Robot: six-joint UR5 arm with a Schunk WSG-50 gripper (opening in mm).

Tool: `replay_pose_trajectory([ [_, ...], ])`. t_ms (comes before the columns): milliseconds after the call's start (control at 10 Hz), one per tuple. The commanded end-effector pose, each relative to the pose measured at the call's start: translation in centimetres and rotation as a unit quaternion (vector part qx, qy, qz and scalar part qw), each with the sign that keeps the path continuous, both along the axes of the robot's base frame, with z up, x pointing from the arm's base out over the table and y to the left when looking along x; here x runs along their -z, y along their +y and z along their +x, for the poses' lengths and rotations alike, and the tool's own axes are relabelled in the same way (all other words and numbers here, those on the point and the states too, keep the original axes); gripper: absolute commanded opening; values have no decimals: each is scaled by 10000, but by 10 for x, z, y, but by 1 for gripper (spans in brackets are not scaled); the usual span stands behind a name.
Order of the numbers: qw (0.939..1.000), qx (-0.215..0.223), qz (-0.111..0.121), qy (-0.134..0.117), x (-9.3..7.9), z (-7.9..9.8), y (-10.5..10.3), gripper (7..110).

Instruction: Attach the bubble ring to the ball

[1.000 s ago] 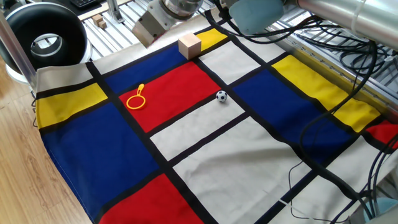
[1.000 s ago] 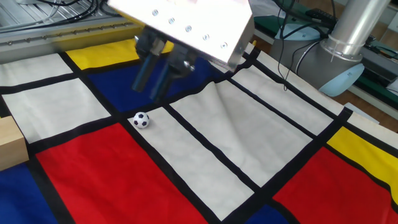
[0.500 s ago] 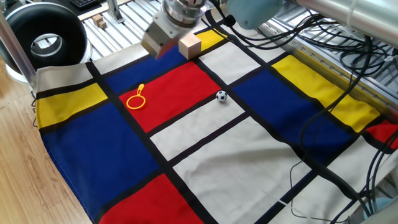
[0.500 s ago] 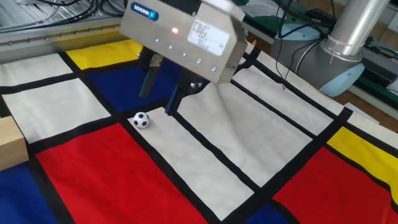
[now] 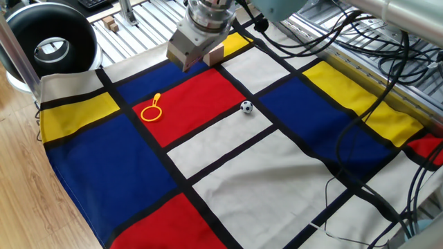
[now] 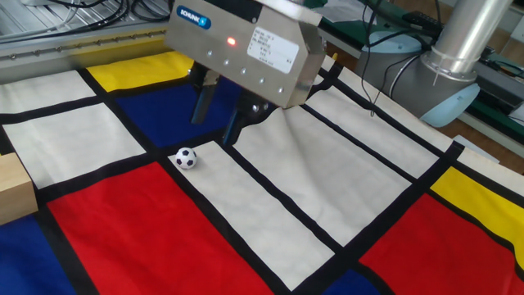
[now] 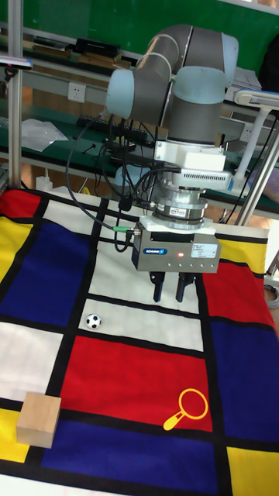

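Observation:
The yellow bubble ring [image 5: 152,111] lies flat on a red patch of the checked cloth, its handle pointing toward the cube's side of the cloth; it also shows in the tall fixed view as the ring [image 7: 191,405]. The small black-and-white ball [image 5: 246,106] rests on the cloth by a black stripe, seen too as the ball [image 6: 186,158] and the ball [image 7: 93,321]. My gripper [image 7: 169,291] hangs above the cloth between the two, fingers pointing down and apart, holding nothing. From the other side the gripper [image 6: 218,116] hovers just behind the ball.
A tan wooden cube [image 7: 39,418] stands at the cloth's edge, partly hidden behind my gripper body in one fixed view. A black round device [image 5: 48,34] sits off the cloth's corner. Cables [image 5: 387,76] trail along the far side. The robot base [image 6: 454,74] stands beyond the cloth.
The gripper has swung over the cloth toward the cube and turned about its axis; its fingers still stand apart. The ring and the ball have not moved.

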State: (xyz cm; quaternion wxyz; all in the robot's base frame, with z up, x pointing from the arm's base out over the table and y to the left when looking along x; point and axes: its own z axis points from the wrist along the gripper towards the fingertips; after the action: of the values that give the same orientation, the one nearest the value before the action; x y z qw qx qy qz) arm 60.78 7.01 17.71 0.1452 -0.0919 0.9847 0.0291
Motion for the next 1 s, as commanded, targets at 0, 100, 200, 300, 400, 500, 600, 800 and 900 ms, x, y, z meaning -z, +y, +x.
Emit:
replay_pose_trajectory([
  [0, 9990, -365, 114, 247, -8, -11, 0, 22],
  [100, 9986, -379, 236, 273, -9, -13, 6, 22],
  [200, 9987, -419, 140, 256, -11, -12, 1, 22],
  [300, 9987, -436, -12, 252, -12, -12, -6, 22],
  [400, 9986, -480, -9, 240, -11, -12, -5, 22],
  [500, 9986, -467, 41, 247, -9, -12, -3, 22],
  [600, 9987, -427, 77, 281, -7, -13, -2, 22],
  [800, 9979, -520, 99, 362, -8, -18, 0, 22],
  [900, 9965, -642, -167, 510, -5, -25, -12, 22],
])
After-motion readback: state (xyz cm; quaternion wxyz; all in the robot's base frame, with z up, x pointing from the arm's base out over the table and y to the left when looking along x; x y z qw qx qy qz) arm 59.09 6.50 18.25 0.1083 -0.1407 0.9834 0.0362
